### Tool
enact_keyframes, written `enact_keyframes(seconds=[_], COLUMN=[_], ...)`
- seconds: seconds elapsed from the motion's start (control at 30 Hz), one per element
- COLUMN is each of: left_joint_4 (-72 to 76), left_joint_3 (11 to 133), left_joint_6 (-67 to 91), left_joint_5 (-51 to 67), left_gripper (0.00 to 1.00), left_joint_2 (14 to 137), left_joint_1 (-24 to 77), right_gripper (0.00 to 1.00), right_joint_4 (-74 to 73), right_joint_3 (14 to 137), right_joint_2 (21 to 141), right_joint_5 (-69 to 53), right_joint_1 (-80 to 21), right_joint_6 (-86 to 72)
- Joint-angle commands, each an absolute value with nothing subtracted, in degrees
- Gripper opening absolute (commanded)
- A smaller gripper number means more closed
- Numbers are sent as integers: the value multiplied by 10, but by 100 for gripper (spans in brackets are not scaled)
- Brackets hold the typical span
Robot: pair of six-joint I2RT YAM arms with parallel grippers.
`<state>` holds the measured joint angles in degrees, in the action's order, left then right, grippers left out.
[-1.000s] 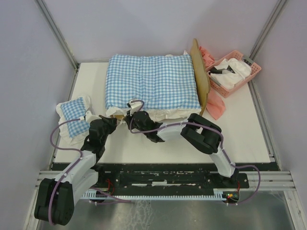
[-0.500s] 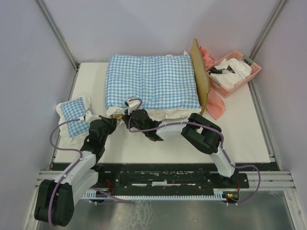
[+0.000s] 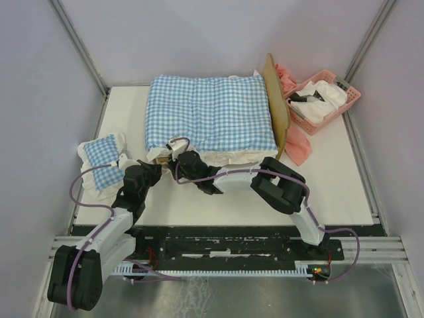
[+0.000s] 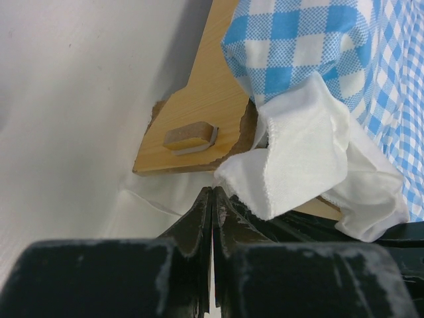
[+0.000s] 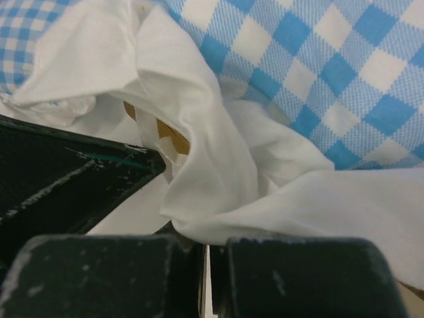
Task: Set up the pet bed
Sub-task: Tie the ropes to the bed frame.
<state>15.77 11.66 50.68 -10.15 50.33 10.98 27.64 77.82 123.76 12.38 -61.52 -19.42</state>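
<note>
Barely anything has shifted over the last second. The right arm has slid its wrist a little to the left along the near edge of the pet bed, and its cable loop has moved left with it. The left arm looks as it did before.

The bed itself has not moved. It sits in the middle of the table, headboard standing at the right end. The checked cushion already lies on it, in the same place as in the earlier frame.

Both arms meet at the bed's near-left corner. The left pincer is closed, fingers pressed together, with its tip just under the wooden corner of the frame. The cushion's white frill hangs just above it, and nothing shows between the fingers.

The right pincer is closed too, nosed into the folds of the frill. I cannot tell whether any cloth is caught in it.

To my eye this is fine tidying of that corner, easing the frill or frame edge into line. The main placement looks done. The small checked pillow still lies apart at the left, probably next.
</note>
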Motion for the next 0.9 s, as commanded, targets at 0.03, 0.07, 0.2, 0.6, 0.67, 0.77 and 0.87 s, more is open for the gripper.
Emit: enact_keyframes(seconds=[0.03,0.07,0.2,0.6,0.67,0.77,0.87], left_joint_4=[174,173,174,171,171,167,163], left_joint_3=[121,120,118,114,112,112,111], left_joint_6=[513,512,510,508,511,509,509], left_joint_5=[-109,-110,-109,-107,-104,-103,-104], left_gripper=[3,3,3,3,3,3,3], left_joint_2=[494,493,487,468,467,466,464], left_joint_1=[109,108,108,108,108,107,108], right_gripper=[2,2,2,2,2,2,2], right_joint_4=[212,197,135,168,195,207,217], right_joint_3=[813,820,863,880,866,855,841], right_joint_2=[1209,1209,1218,1239,1241,1241,1237], right_joint_5=[146,149,162,133,127,124,96], right_joint_1=[-620,-623,-634,-636,-636,-630,-616], right_joint_6=[-176,-175,-162,-102,-84,-59,-48])
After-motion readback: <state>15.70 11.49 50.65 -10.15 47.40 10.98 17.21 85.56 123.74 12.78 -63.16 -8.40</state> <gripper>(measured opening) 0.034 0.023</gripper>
